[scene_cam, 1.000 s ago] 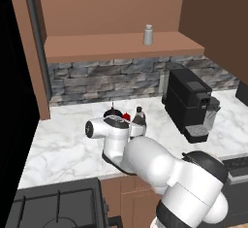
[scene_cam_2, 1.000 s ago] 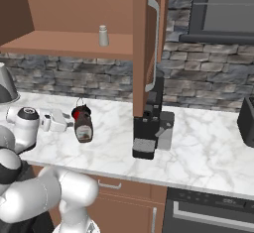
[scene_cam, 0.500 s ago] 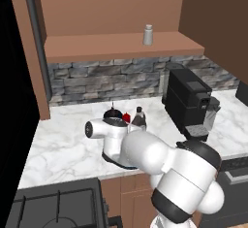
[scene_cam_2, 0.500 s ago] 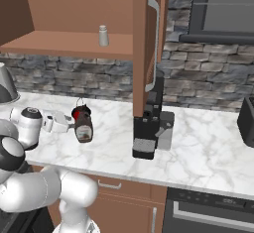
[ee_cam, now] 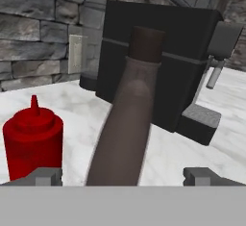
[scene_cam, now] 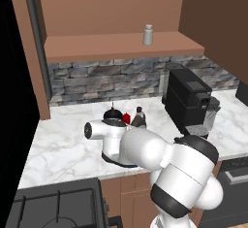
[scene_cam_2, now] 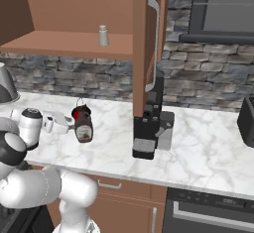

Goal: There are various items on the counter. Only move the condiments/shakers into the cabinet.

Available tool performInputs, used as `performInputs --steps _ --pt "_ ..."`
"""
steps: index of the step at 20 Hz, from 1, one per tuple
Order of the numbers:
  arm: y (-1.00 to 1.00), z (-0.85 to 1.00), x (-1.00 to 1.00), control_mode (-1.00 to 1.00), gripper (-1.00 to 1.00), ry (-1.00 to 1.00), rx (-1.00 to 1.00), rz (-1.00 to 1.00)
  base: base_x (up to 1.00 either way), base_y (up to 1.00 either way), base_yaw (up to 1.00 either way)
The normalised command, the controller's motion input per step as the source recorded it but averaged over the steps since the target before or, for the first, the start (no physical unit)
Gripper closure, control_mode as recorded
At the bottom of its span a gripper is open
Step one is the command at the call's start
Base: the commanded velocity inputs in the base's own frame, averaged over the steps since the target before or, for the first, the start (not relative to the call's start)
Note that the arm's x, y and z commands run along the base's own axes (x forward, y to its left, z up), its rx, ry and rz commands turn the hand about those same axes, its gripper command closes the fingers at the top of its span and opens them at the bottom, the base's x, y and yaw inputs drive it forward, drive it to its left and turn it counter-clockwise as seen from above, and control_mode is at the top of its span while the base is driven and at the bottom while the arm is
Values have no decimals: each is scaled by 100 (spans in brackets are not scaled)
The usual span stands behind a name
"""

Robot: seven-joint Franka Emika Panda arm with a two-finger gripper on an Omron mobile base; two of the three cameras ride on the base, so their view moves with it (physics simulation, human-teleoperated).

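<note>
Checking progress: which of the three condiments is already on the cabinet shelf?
The pale shaker; the red bottle and dark brown bottle stand on the counter.

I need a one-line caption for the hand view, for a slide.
Open hand facing the dark brown bottle on the marble counter, red squeeze bottle beside it, black coffee machine behind.

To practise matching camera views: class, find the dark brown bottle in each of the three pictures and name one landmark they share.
Left base view: the dark brown bottle stands at centre, just behind the arm's white elbow.
Right base view: left of centre on the counter.
Hand view: it rises large through the middle, between the fingertips.
Shared landmark: the black coffee machine.
</note>
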Motion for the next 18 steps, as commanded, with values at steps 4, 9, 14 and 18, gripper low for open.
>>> performInputs --steps 4,9,14,18 --pt "0 -6 1 -100 -100 0 0 0 0 0 0" --pt "-3 0 8 -100 -100 0 0 0 0 0 0" --pt "-17 0 9 -100 -100 3 0 0 0 0 0" --pt "-15 0 5 -100 -100 1 0 0 0 0 0"
